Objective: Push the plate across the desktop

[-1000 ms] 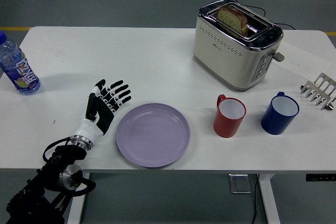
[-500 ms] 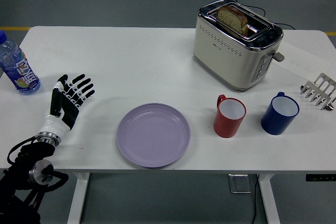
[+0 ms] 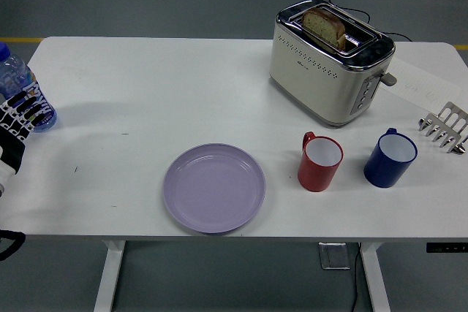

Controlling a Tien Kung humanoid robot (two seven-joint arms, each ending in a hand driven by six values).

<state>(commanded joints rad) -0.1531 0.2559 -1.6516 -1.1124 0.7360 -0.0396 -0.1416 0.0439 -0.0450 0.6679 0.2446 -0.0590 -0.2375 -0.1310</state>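
My left hand (image 3: 18,118), fingers spread and empty, sits well left of the lilac plate (image 3: 213,188), probably light and slippery (I'd push its near rim).

Bare table (image 3: 146,93) lies left and behind the plate (image 3: 213,188); the red mug (image 3: 319,162) stands near its right.

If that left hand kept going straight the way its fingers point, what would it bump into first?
Probably the water bottle. The left hand sits at the picture's left edge, its fingers pointing up and away toward the bottle and already overlapping its lower part. Whether they touch is unclear, since depth is hard to judge.
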